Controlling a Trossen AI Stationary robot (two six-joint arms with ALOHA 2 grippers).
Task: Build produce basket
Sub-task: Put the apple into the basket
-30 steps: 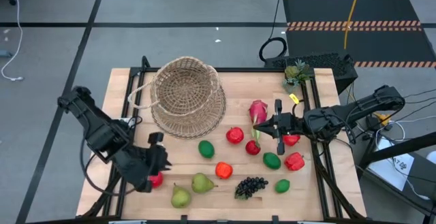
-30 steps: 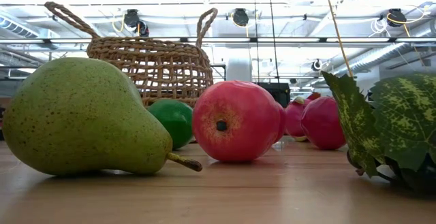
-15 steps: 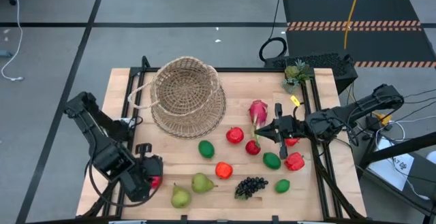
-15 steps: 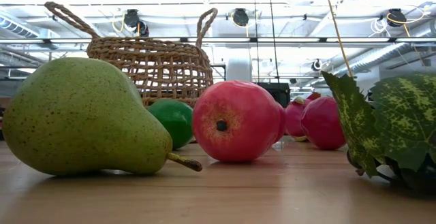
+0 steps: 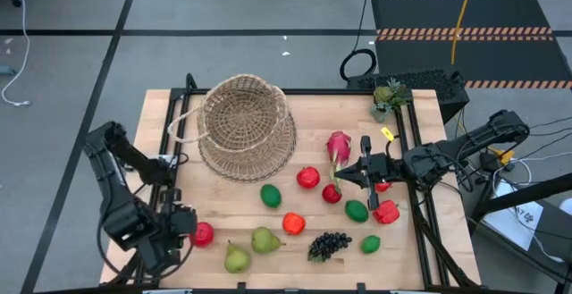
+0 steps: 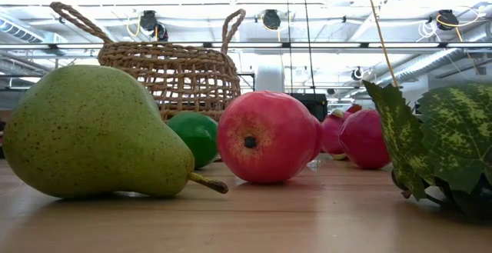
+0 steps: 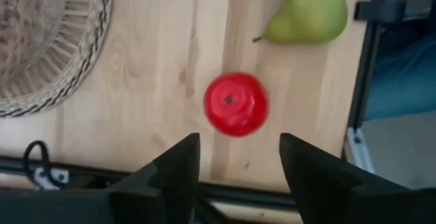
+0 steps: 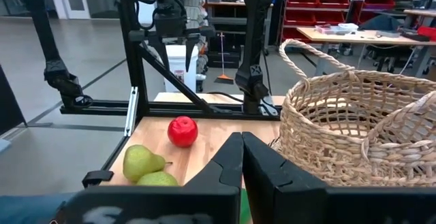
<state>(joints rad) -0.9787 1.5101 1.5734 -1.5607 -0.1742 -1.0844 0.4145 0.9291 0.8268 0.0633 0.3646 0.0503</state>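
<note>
Left arm folded back at the table's near left corner, elbow raised outboard of the table (image 5: 161,106) edge, wrist bent down over the front-left boards. Left gripper (image 7: 235,159) part open, nothing between the fingers (image 7: 174,173), poised above a red apple (image 7: 236,104) lying free on the wood; seen in the high view as the red fruit (image 5: 203,233) just beside the gripper (image 5: 174,231). A pear (image 7: 308,13) near that apple, toward the table's front edge; part of the woven basket (image 7: 48,40) at the frame's far corner.

Right arm stretched in level from the right side, forearm high over the table's right rail, wrist pointed toward the middle. Right gripper (image 5: 344,171) closed to a point, fingers (image 8: 238,166) pressed together with nothing visibly held, tip held high above the boards near the pink dragon fruit (image 5: 338,147) and a small red fruit (image 5: 332,193).

Basket (image 5: 246,126) standing on the back-left half of the table, upright, loop handle toward the left, empty inside. Produce scattered on the boards in front and to the right of it: a red apple (image 5: 307,177) just off the basket's rim, a green lime (image 5: 270,196), a red tomato (image 5: 293,223), two pears (image 5: 250,249) near the front edge, a dark grape bunch (image 5: 329,244), two more limes (image 5: 357,211), a red pepper (image 5: 387,212). Small potted plant (image 5: 388,96) at the back-right corner, well apart from the fruit.
</note>
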